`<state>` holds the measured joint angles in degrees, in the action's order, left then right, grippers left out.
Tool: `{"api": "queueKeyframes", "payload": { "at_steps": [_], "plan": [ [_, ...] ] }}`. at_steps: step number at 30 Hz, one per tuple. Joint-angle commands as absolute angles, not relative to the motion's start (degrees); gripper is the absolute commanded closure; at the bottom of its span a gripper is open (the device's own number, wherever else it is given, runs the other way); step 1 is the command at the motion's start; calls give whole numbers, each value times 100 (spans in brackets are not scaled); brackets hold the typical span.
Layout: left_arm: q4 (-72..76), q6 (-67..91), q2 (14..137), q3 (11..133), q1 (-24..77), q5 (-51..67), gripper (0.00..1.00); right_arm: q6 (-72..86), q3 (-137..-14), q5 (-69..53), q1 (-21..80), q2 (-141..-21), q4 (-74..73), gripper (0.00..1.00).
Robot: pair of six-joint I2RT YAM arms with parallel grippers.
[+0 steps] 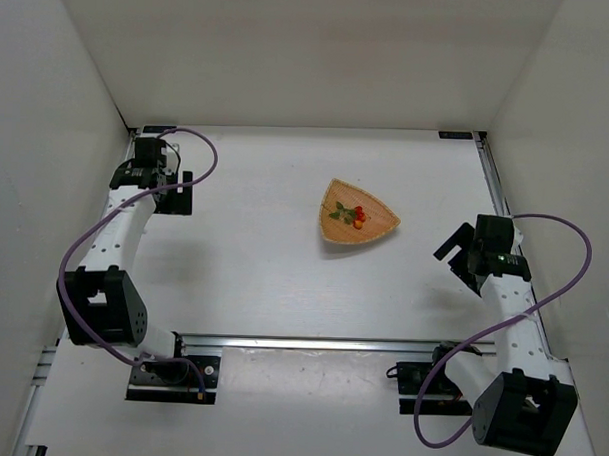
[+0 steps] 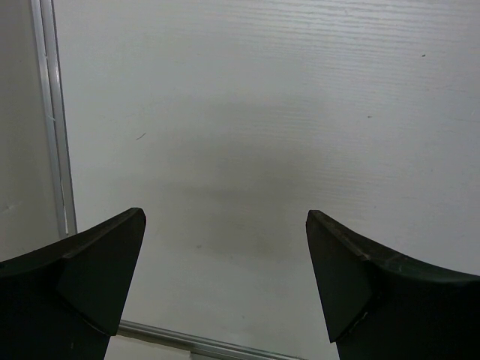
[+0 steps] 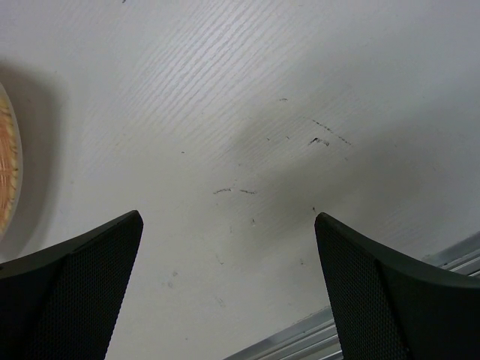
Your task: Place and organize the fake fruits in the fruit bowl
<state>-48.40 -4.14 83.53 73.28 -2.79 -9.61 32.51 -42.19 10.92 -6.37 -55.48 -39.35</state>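
The fruit bowl [image 1: 336,232], a shallow tan woven basket of rounded-triangle shape, sits right of the table's middle. Tiny red and orange fake fruits [image 1: 358,216] with green leaves lie inside it, near its centre. A sliver of the bowl's rim [image 3: 7,172] shows at the left edge of the right wrist view. My left gripper [image 1: 178,192] is open and empty at the far left of the table, far from the bowl. My right gripper [image 1: 452,249] is open and empty, to the right of the bowl. Only bare table lies between each gripper's fingers.
White walls enclose the table on the left, back and right. A metal rail [image 1: 310,342] runs across the near side between the arm bases. A metal edge strip [image 2: 54,120] shows in the left wrist view and another [image 3: 420,289] in the right wrist view.
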Motion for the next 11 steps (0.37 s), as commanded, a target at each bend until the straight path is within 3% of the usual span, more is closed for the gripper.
{"api": "queueKeyframes", "payload": {
  "at_steps": [1,11],
  "plan": [
    [-4869,-360,8033,7225,-290,-905,1,3243,-4236,1002,-659,-5458,-3814,0],
    [-4869,-360,8033,7225,-290,-905,1,3243,-4131,949,-659,-5292,-3710,0]
  ]
}}
